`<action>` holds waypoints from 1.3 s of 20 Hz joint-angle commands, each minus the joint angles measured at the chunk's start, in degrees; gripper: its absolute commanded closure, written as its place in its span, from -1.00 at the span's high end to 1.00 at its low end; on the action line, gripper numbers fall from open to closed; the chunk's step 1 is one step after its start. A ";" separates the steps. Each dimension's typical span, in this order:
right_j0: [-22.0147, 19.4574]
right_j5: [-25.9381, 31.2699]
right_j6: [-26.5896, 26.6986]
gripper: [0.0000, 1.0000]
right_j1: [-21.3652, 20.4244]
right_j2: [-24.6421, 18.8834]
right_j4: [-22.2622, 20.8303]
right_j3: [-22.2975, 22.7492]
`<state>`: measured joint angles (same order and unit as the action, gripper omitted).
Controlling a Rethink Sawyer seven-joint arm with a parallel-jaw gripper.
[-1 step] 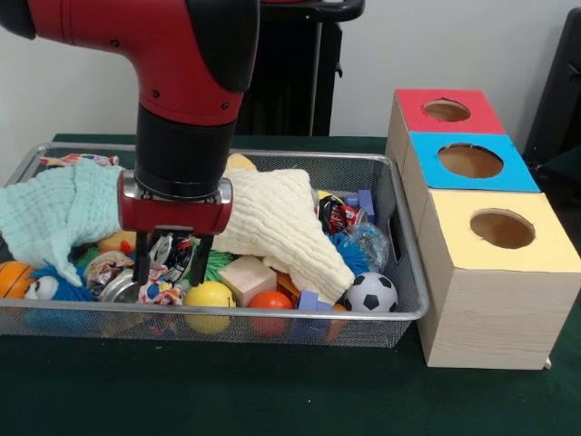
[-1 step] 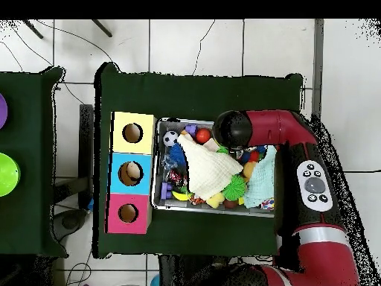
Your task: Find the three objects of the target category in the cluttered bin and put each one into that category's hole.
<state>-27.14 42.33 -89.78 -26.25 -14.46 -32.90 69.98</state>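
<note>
Hanging apart over the small multicoloured knotted fabric toy in the wire mesh bin (image 1: pixel 407 272), the jaws are judged to suit its light, round, slippery sides.

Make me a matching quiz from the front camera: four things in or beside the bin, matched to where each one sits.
Things:
1. soccer ball
2. pale yellow cloth
3. mint green cloth
4. red-topped box

Places:
A. draped over the bin's left end
B. farthest back in the row of boxes
C. front right corner of the bin
D. spread across the middle of the bin

Pairs: 1-C, 2-D, 3-A, 4-B
</note>
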 commanded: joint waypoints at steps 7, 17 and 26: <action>-1.63 6.30 15.53 1.00 3.85 -2.62 -4.80 -0.92; -2.31 7.79 16.76 1.00 7.36 -3.97 -4.19 -1.90; -0.82 11.35 17.99 1.00 8.23 -2.42 -5.55 -4.04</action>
<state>-27.87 44.56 -89.77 -21.39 -14.49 -34.75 67.04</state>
